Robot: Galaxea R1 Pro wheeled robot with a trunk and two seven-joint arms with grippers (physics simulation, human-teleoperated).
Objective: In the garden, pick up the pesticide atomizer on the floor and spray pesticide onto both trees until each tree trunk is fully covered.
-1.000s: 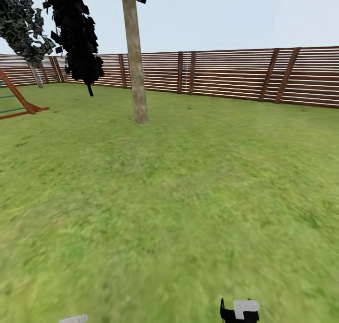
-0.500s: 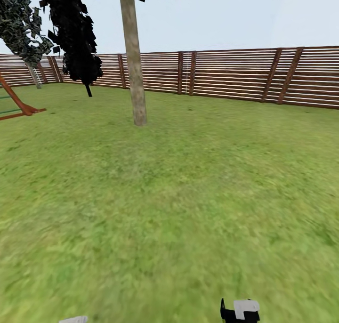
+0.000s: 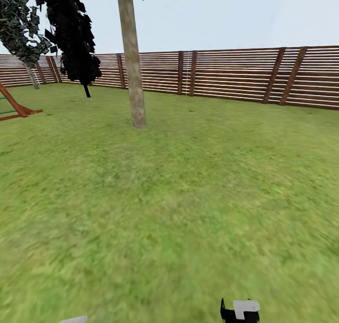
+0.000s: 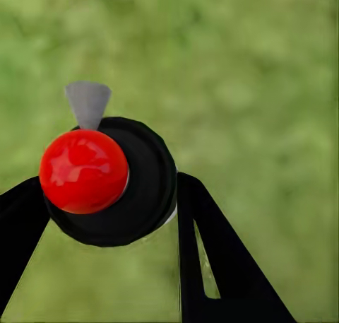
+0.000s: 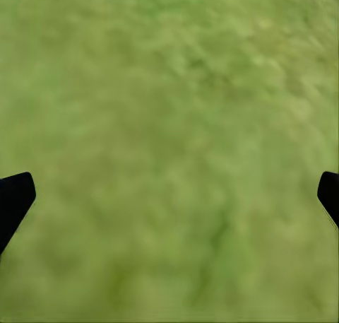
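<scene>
In the left wrist view the pesticide atomizer (image 4: 138,196) shows from above: a black round cap, a red ball (image 4: 83,171) and a grey nozzle (image 4: 88,102). My left gripper (image 4: 106,203) is shut on it, one black finger (image 4: 212,259) on each side. Over the blurred green floor (image 5: 169,125), my right gripper (image 5: 169,196) is open with nothing between its tips. One tree with a thick mottled grey-brown tree trunk (image 3: 133,64) stands on the lawn (image 3: 179,196) ahead and to the left in the head view, several metres off. No white specks show on it.
A brown slatted fence (image 3: 235,76) closes the far side of the garden. Thin-trunked dark trees (image 3: 70,36) and a red swing frame (image 3: 16,107) stand at the far left. Open grass lies between me and the trunk. Parts of my arms (image 3: 240,310) peek in at the lower edge.
The whole head view has shifted a little: the trunk's base sits slightly lower and the fence posts have spread outward, so the camera has moved forward. Both grippers keep their places.
</scene>
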